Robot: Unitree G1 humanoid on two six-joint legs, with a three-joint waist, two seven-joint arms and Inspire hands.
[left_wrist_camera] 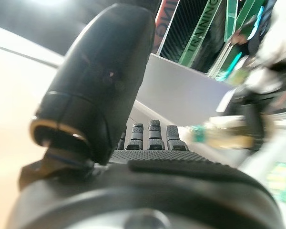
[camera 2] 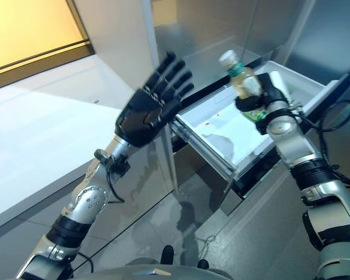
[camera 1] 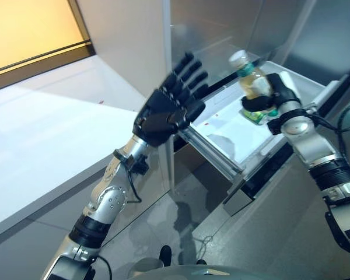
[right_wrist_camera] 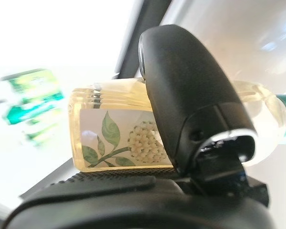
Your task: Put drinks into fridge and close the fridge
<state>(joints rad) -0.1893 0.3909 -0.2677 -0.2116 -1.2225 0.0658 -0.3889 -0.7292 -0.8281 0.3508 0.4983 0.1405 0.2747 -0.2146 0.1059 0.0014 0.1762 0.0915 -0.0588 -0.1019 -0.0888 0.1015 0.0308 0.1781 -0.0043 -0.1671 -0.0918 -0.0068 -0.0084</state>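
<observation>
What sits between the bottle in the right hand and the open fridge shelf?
Nothing visible. The right hand holds the bottle just above the white shelf; the open left hand is raised off to the side.

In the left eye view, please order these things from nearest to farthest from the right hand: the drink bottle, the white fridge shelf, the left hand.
1. The drink bottle: held in the right hand, its fingers curled round it.
2. The white fridge shelf: just beneath and beside that hand, inside the open fridge.
3. The left hand: farthest, raised open on the robot's left, before the fridge's edge.
</observation>
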